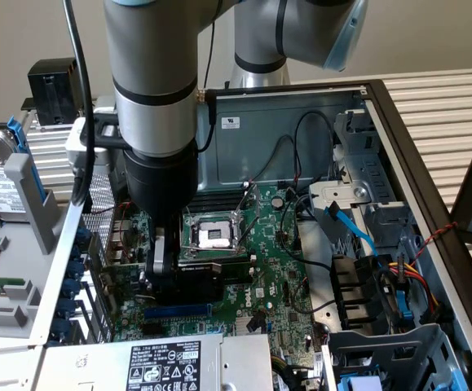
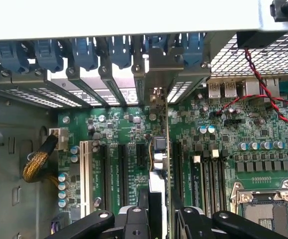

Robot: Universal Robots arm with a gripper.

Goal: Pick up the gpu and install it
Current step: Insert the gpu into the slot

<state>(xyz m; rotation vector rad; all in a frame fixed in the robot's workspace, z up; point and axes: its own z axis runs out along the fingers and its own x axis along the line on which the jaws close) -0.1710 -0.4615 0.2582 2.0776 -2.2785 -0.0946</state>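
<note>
The gpu (image 1: 207,273) is a short card with a black cooler shroud, standing on edge over the green motherboard (image 1: 276,269) inside the open computer case. My gripper (image 1: 161,281) is shut on it from above, near its end by the case's rear wall. In the wrist view the gpu (image 2: 158,149) shows edge-on, running between the black expansion slots, and its metal bracket (image 2: 156,79) meets the rear slot openings. My gripper (image 2: 158,209) clamps the card's top edge. I cannot tell whether the card's connector is seated in a slot.
The CPU socket (image 1: 211,235) lies open just beyond the card. A power supply (image 1: 162,362) borders the board at the front. Cables (image 1: 354,228) and drive bays crowd the exterior view's right. Blue slot clips (image 2: 84,52) line the rear wall, with a red-black wire (image 2: 263,84) nearby.
</note>
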